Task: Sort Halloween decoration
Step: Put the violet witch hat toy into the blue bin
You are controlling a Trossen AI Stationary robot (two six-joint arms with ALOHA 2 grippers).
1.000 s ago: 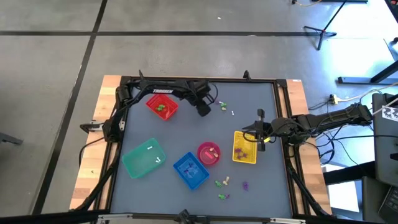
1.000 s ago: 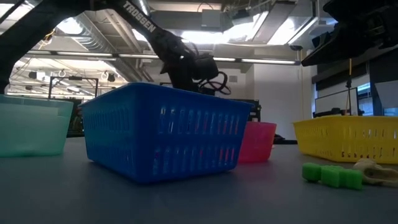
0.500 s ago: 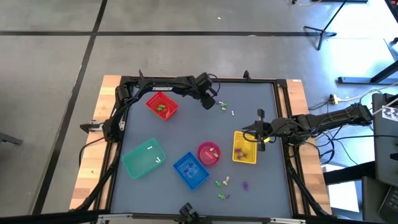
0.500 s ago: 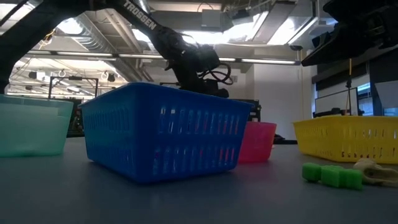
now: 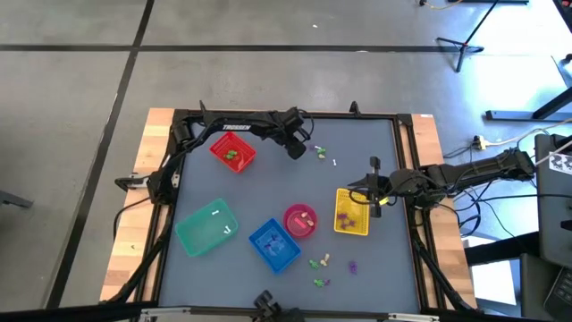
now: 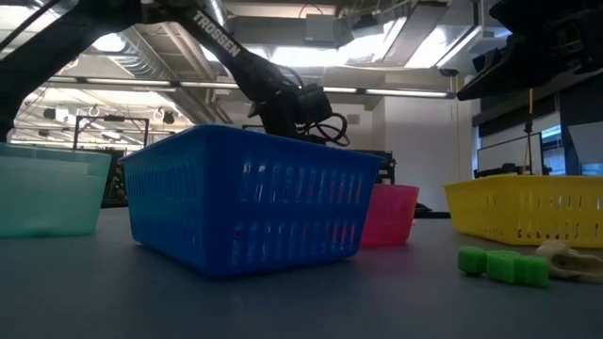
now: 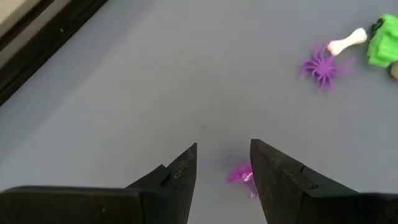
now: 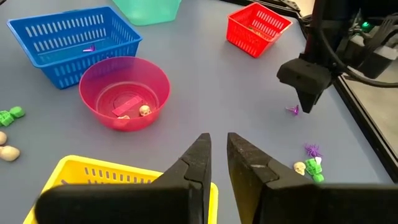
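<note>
Left gripper [image 7: 224, 168] hovers beside red basket [image 5: 232, 152], on side facing table centre; jaws parted, nothing held. Small purple trinket [image 7: 241, 175] lies on table directly below, between fingertips, nearer one finger; long axis cannot be told. Purple spider [image 7: 322, 65], bone [image 7: 347, 41], green piece [image 7: 385, 41] lie farther from red basket, apart from gripper. Right gripper [image 8: 217, 149] waits over yellow basket [image 5: 351, 212], jaws narrow, empty; well apart from trinket. Judgement: left arm nearer; straight descent suffices.
</note>
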